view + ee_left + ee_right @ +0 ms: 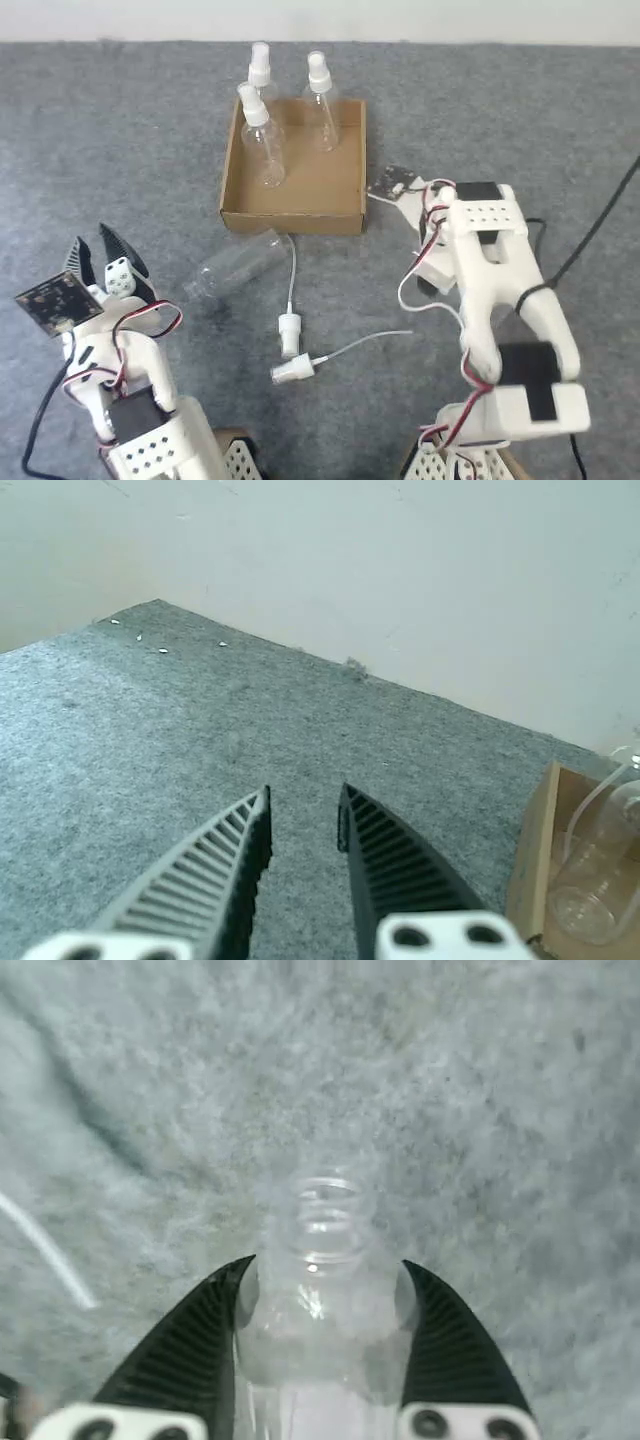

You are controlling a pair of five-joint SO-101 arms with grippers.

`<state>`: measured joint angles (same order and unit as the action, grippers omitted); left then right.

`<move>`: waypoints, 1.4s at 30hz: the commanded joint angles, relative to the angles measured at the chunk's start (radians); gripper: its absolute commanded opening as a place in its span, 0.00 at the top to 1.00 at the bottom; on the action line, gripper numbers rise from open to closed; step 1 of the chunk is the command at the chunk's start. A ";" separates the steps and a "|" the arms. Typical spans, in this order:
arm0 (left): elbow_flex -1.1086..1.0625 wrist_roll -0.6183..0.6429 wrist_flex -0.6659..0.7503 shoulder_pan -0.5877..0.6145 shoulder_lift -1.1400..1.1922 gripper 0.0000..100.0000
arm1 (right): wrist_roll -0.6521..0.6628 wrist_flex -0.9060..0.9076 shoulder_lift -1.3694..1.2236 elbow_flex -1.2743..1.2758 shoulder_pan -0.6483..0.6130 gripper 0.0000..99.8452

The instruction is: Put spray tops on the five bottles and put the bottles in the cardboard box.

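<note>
Grey felt covers the worktop, which meets a pale wall along the top of the frame. The cardboard box sits upper centre, its back wall near that edge. A front bottle and a right-hand bottle, both with spray tops on, are inside it. A topped back bottle rises at the box's far left corner, inside or behind I cannot tell.

Just below the front wall a topless lying bottle rests on the felt. Near it are an upper spray top and a lower spray top.

At lower left, the left gripper has its jaws spread apart, and a wide stretch of felt separates it from the box's left wall. The right gripper has its jaws closed on a topless held bottle. The right arm is near the box's right front corner.
</note>
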<state>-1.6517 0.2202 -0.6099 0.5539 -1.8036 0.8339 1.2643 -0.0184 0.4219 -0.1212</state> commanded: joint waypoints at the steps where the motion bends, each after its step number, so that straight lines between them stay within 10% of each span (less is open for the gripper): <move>1: 0.013 -0.003 0.031 0.003 -0.017 0.89 | -0.180 0.081 0.160 -0.029 -0.059 0.91; 17: 0.013 -0.003 0.031 0.000 -0.017 0.89 | -0.572 0.150 0.495 0.060 -0.096 0.91; 42: 0.013 -0.003 0.031 0.000 -0.017 0.89 | -0.987 -0.302 1.148 0.606 -0.087 0.91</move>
<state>-1.6517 0.2202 -0.6099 0.5539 -1.8036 -0.1158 1.0173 1.0618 1.0096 -0.2102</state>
